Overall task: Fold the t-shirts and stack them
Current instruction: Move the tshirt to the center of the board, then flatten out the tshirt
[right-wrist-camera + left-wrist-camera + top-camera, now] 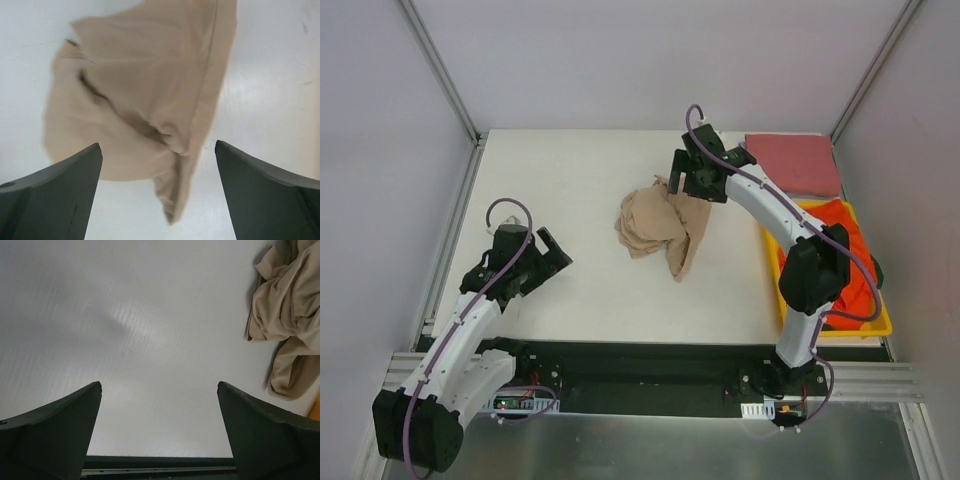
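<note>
Tan t-shirt [660,232] crumpled in a heap mid-bench [570,180] | pink-red t-shirt [792,163] folded flat at far right corner | orange-red t-shirt [845,250] bunched in yellow tray [777,268] at right edge | right end effector [682,172] over the heap's far edge, jaws spread wide, gripping nothing | left end effector [552,250] over bare bench at left, jaws wide apart, empty, well apart from the heap

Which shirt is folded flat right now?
The pink-red shirt, a flat rectangle at the far right corner of the table. The tan shirt lies crumpled in the middle, and the orange shirt is bunched in the yellow tray.
</note>
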You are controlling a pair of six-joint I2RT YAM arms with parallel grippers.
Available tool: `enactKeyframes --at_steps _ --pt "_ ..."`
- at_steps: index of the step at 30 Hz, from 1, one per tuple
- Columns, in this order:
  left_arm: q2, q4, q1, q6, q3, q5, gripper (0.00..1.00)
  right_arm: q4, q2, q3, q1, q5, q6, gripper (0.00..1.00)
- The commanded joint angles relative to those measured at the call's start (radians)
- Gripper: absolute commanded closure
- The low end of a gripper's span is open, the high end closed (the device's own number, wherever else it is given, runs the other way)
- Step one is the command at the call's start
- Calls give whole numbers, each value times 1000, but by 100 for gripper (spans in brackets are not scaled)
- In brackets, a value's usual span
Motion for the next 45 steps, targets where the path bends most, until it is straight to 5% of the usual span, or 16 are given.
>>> enactKeyframes --at_steps 1,10,14,19,23,26,30,38,45 --pt "60 55 5 22 28 107 1 1 -136 -125 -11 94 -62 4" --pt "177 192 -3 33 9 238 1 171 -390 -625 105 -52 -51 4" --pt "238 246 -38 27 20 265 1 264 -359 -684 182 -40 19 1" --pt "347 286 -119 22 63 252 1 330 -278 -693 198 12 62 15" --pt "459 299 -196 21 127 215 1 307 -206 -667 199 69 82 41" --pt "554 315 -233 15 179 208 1 295 -198 -667 196 106 96 71" --pt "681 341 -267 -4 244 221 10 318 -262 -708 196 131 104 100" --pt "893 376 -337 -22 389 187 42 361 -334 -753 185 65 92 100" --pt "987 376 -371 -84 419 84 55 360 -334 -757 182 57 95 99"
